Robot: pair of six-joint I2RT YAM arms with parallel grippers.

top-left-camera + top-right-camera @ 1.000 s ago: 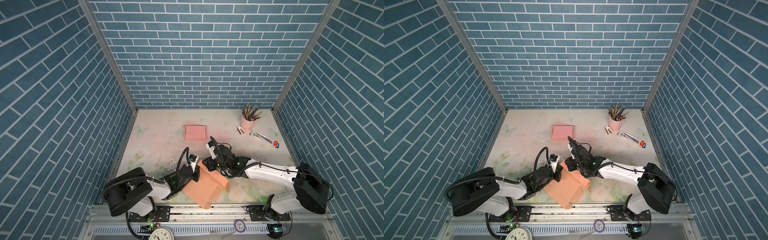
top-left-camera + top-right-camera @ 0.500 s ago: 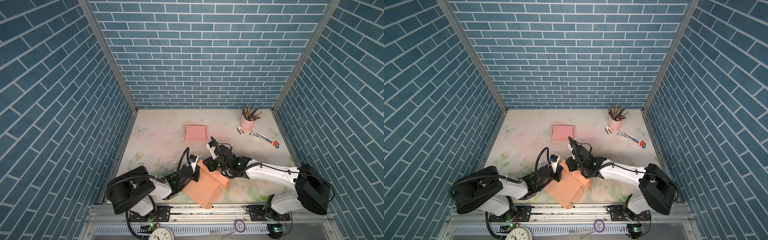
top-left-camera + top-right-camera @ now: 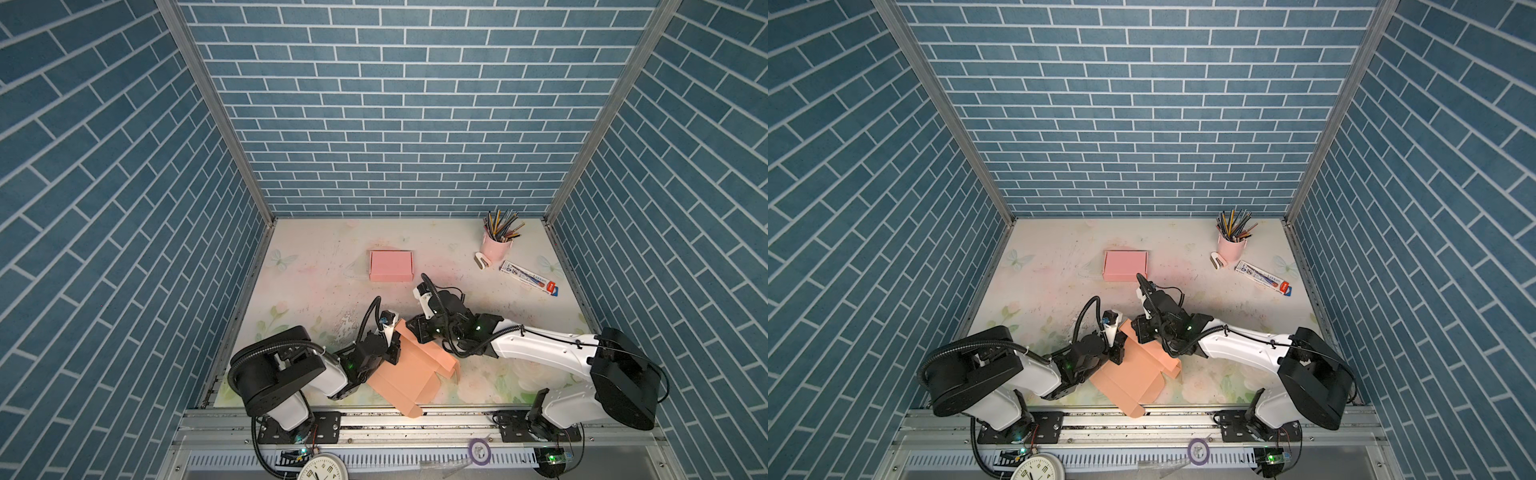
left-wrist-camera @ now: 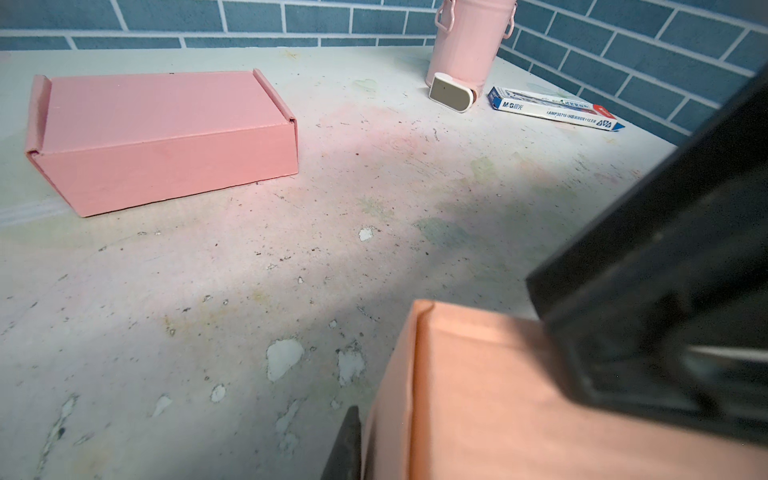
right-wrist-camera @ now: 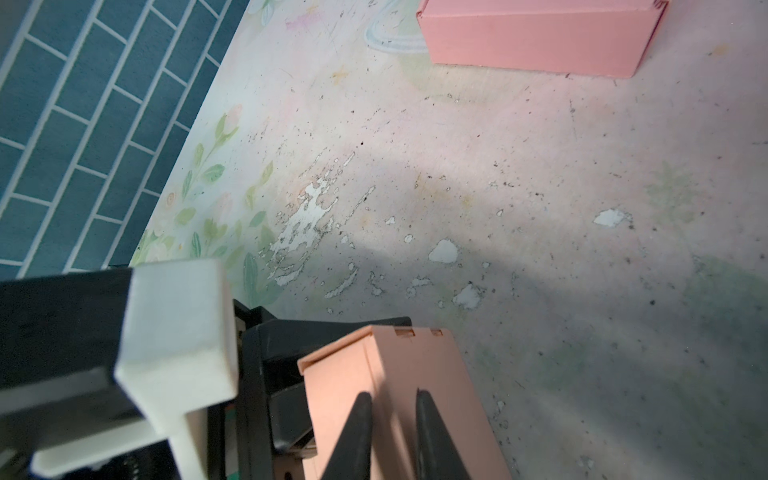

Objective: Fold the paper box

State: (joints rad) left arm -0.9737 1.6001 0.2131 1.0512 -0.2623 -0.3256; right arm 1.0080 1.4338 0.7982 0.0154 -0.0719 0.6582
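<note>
The orange paper box (image 3: 409, 374) (image 3: 1133, 374) lies partly folded at the table's front middle, and one corner hangs over the front edge. My left gripper (image 3: 394, 354) (image 3: 1118, 354) is shut on the box's left wall. In the left wrist view only one finger (image 4: 347, 444) shows, outside that wall (image 4: 478, 395); the other is hidden behind it. My right gripper (image 3: 415, 329) (image 3: 1139, 331) reaches in from the right to the box's far end. In the right wrist view this gripper (image 5: 390, 401) is shut on the raised, doubled wall (image 5: 415, 361).
A closed pink box (image 3: 390, 266) sits further back in the middle. At the back right are a pink pencil cup (image 3: 496, 245), a small white stapler (image 3: 483, 261) and a pen carton (image 3: 528, 277). Brick walls close three sides. A metal rail (image 3: 374, 419) runs along the front.
</note>
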